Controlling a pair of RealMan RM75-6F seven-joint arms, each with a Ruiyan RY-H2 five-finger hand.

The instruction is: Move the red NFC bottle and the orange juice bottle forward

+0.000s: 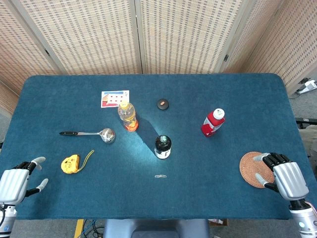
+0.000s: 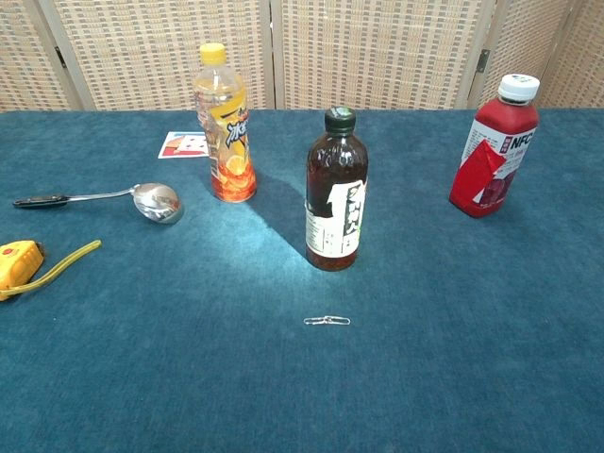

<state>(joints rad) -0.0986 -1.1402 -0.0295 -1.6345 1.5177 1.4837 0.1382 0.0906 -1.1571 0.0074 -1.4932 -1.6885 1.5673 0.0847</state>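
The red NFC bottle (image 1: 213, 122) (image 2: 494, 147) with a white cap stands upright right of centre. The orange juice bottle (image 1: 127, 115) (image 2: 224, 125) with a yellow cap stands upright left of centre. My left hand (image 1: 19, 181) hovers over the table's near left edge, fingers apart, holding nothing. My right hand (image 1: 280, 173) sits at the near right, fingers apart over the edge of a round woven coaster (image 1: 252, 169), empty. Both hands are far from the bottles and appear only in the head view.
A dark brown bottle (image 1: 162, 146) (image 2: 334, 192) stands between the two task bottles, nearer me. A spoon (image 1: 91, 133) (image 2: 123, 196), yellow tape measure (image 1: 71, 163) (image 2: 17, 262), paper clip (image 1: 160, 176) (image 2: 327, 321), card (image 1: 115, 98) (image 2: 183, 144) and small dark disc (image 1: 162, 104) lie on the blue table (image 1: 208, 193).
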